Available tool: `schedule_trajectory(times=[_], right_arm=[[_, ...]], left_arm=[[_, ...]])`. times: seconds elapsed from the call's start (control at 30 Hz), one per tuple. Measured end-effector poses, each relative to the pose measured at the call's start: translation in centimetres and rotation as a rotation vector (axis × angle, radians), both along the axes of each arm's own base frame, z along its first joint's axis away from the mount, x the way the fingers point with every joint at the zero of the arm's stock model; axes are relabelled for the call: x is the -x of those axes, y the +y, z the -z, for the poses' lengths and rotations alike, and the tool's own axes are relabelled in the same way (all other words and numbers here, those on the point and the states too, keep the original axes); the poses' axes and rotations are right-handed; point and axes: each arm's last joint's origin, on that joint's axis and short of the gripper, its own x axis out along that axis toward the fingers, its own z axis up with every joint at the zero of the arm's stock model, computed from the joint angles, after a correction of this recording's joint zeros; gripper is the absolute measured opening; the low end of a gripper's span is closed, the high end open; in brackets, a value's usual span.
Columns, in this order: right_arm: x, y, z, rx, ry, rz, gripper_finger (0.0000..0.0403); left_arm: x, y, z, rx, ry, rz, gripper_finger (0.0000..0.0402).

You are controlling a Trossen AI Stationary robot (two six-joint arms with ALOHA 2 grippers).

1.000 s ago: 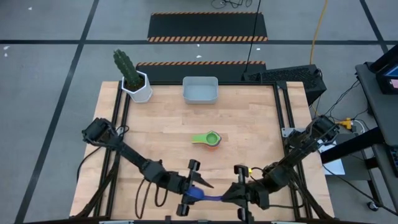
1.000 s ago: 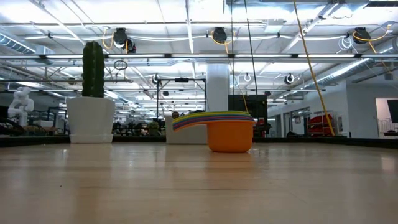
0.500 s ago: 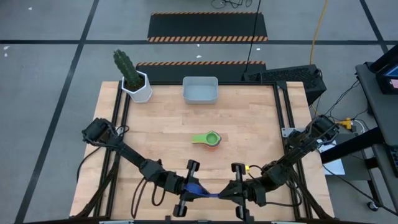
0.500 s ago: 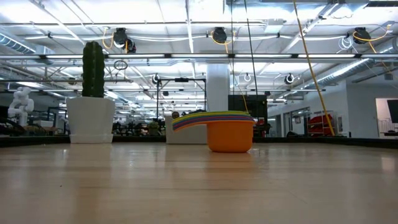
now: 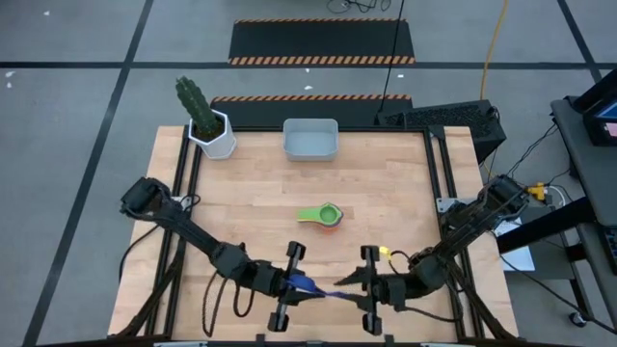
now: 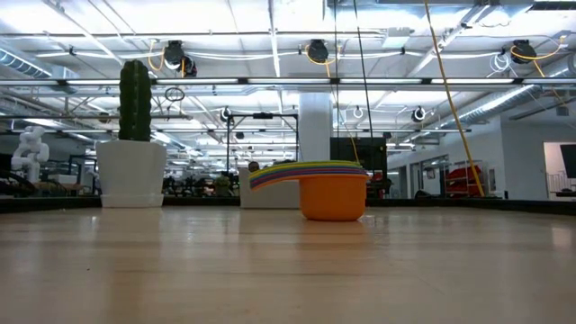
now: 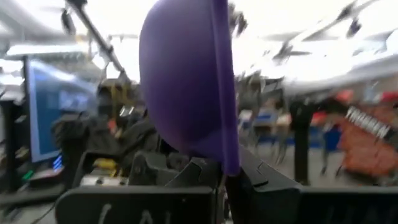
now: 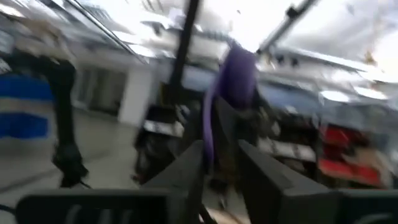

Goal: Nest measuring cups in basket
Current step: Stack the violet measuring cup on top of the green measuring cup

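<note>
A dark blue measuring cup [image 5: 308, 285] hangs in the air over the table's near edge, between my two grippers. My left gripper [image 5: 295, 284] is shut on it; in the left wrist view the cup's bowl [image 7: 186, 81] stands on edge above the fingers. My right gripper [image 5: 349, 287] faces it from the right, open, with the cup's handle [image 8: 208, 134] in the gap between its fingers. The other cups sit nested in an orange one [image 5: 328, 215] [image 6: 333, 191] at mid-table. The basket [image 5: 310, 139] stands at the far edge. My left gripper pinches the dark blue cup at the lowest part of its bowl [image 7: 225, 163] between its two fingers, coming nearly level from the table's left. The cup is lifted clear and stands on edge above the fingertips. I cannot tell whether my right gripper touches the handle.
A white pot with a cactus [image 5: 212, 130] stands at the far left corner, left of the basket. Bare wood lies between the nested stack and the basket, and around the stack on all sides.
My left gripper has shut on the dark blue cup and risen a little. My right gripper, which held the cup's handle, has rolled at the wrist and opened its fingers. The cup stays in the air between the two.
</note>
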Motion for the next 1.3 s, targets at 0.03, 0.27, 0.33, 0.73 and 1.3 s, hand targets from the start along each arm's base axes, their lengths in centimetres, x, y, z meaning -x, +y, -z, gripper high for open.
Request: schedule_trajectory(times=[0.03, 0.27, 0.33, 0.73, 1.3], right_arm=[[0.2, -0.1, -0.1, -0.008, 0.032, 0.025, 0.0099], [1.6, -1.9, -1.6, -0.117, 0.292, 0.083, 0.0183], [1.6, -2.5, -1.6, -0.145, 0.35, 0.096, 0.0201], [-1.6, -3.3, 0.2, -0.113, 0.464, 0.184, 0.0221], [-3.6, -4.5, 1.4, -0.193, 0.562, 0.094, 0.0184]], left_arm=[[0.2, 0.1, -0.3, -0.011, 0.037, -0.022, 0.0009], [2.3, 1.0, -1.5, -0.106, 0.36, -0.179, 0.0011], [2.7, 1.4, -1.0, -0.132, 0.467, -0.207, 0.0011], [0.5, 5.1, 4.1, -0.071, 0.896, -0.19, 0.0009], [-1.3, 6.0, 7.1, -0.077, 0.993, -0.133, 0.0012]])
